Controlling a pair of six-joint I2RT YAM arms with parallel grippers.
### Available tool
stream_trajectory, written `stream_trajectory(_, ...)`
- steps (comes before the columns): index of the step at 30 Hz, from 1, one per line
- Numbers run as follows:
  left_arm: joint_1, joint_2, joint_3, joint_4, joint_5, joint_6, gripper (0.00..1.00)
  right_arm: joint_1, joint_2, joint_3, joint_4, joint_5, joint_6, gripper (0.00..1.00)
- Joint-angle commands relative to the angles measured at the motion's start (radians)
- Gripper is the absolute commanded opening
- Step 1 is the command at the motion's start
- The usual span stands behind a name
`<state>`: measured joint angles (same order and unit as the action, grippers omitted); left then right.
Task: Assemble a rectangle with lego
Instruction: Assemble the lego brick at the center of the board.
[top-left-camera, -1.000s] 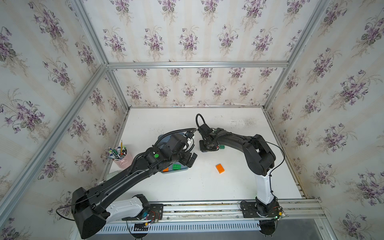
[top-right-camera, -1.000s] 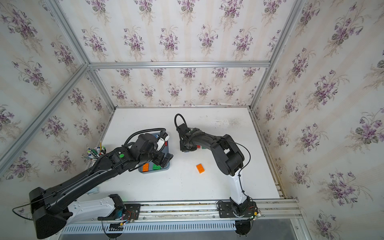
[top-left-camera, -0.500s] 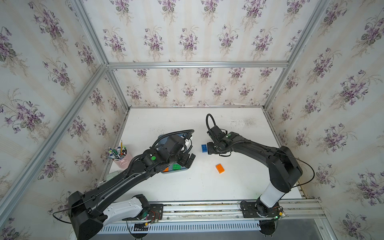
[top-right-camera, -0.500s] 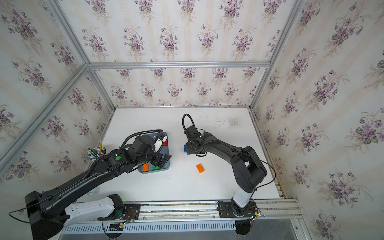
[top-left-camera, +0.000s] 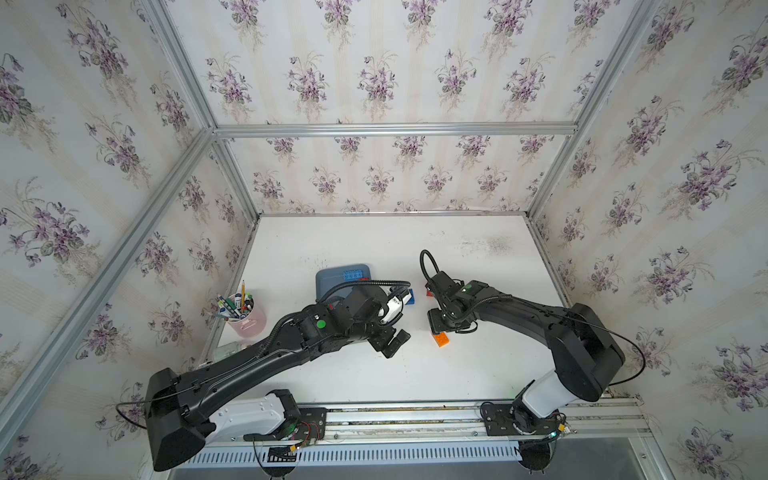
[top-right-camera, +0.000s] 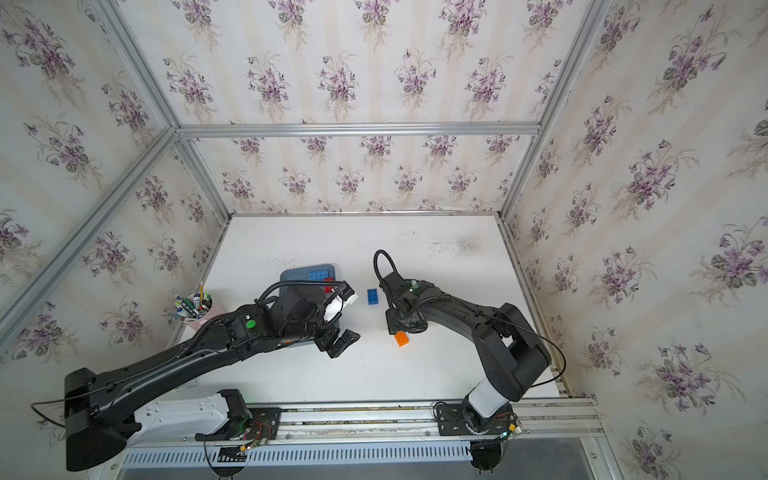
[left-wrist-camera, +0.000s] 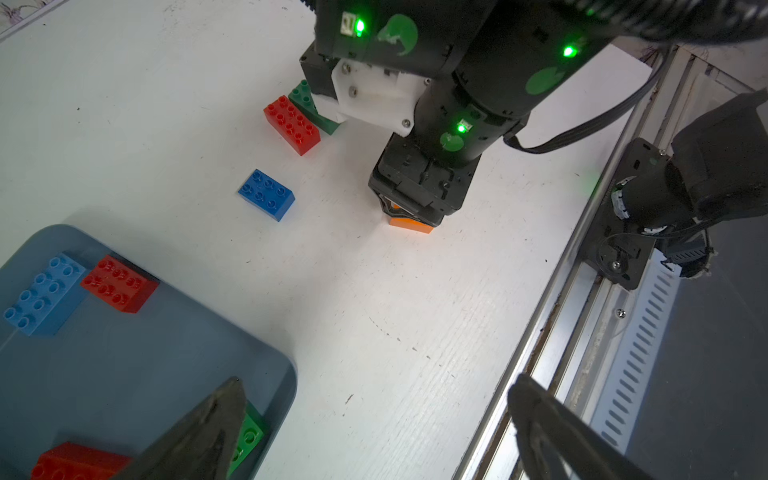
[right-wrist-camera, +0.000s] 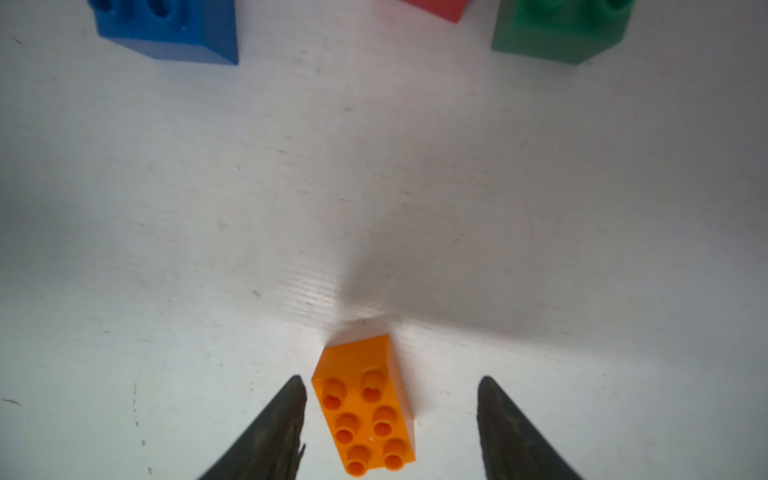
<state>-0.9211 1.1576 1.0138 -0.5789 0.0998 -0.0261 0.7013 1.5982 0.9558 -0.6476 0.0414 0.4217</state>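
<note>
Right wrist view: right claw (right-wrist-camera: 390, 380), parted, straddles orange brick (right-wrist-camera: 365, 415).

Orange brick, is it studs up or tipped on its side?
Studs up: the orange brick lies flat on the table, six studs showing on top.

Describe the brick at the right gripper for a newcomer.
On the white table, find the right gripper, open and pointing down. The orange brick lies studs-up between its fingers. Its table neighbours, the blue brick, red brick and green brick, sit apart; it alone is orange.
</note>
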Motion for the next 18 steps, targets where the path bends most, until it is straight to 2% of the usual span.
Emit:
stream_trajectory(1, -0.001, 0.001, 0.008, 0.016, -0.002, 0.011, 1.0, 0.021, 0.016, -0.011, 0.021, -0.04, -0.009, 0.65)
stream_trajectory(7, -0.001, 0.002, 0.008, 0.011, -0.031, 0.013, 1.0, 0.05, 0.023, -0.038, 0.029, -0.062, 0.018, 0.59)
stream_trajectory(10, -0.001, 0.005, 0.012, 0.008, -0.041, 0.012, 1.0, 0.056, 0.016, -0.053, 0.027, -0.067, 0.037, 0.51)
stream_trajectory(15, 0.0, -0.001, 0.012, 0.004, -0.056, 0.007, 1.0, 0.064, 0.016, -0.042, 0.026, -0.063, 0.084, 0.33)
stream_trajectory(18, -0.001, -0.007, 0.011, 0.002, -0.064, 0.006, 1.0, 0.064, 0.042, 0.012, 0.033, -0.073, 0.105, 0.32)
